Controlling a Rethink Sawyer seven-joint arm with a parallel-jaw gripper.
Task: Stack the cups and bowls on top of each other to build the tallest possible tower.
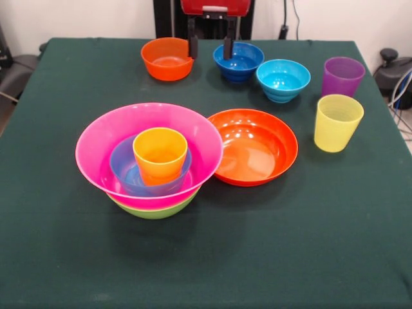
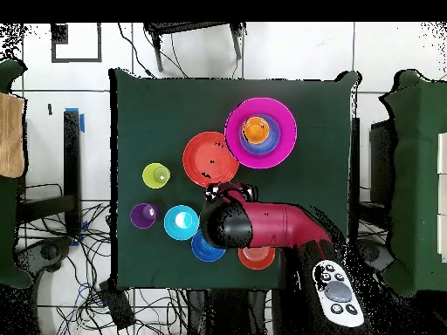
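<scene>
Claw (image 1: 210, 40) hangs spread and empty in front of the small orange bowl (image 1: 167, 58) and dark blue bowl (image 1: 238, 61); centre over one rim before pinching.

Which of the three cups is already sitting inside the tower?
The orange cup, upright in the blue bowl inside the pink bowl. The yellow cup and purple cup stand loose.

Gripper (image 1: 210, 45) hanging open above the table's middle, fingers in front of small orange bowl (image 1: 167, 58) and dark blue bowl (image 1: 238, 61). Orange cup (image 1: 159, 155) nested in blue bowl (image 1: 149, 172), inside pink bowl (image 1: 149, 152), atop green bowl (image 1: 154, 209). Shallow orange bowl (image 1: 254, 146) just beside.
</scene>
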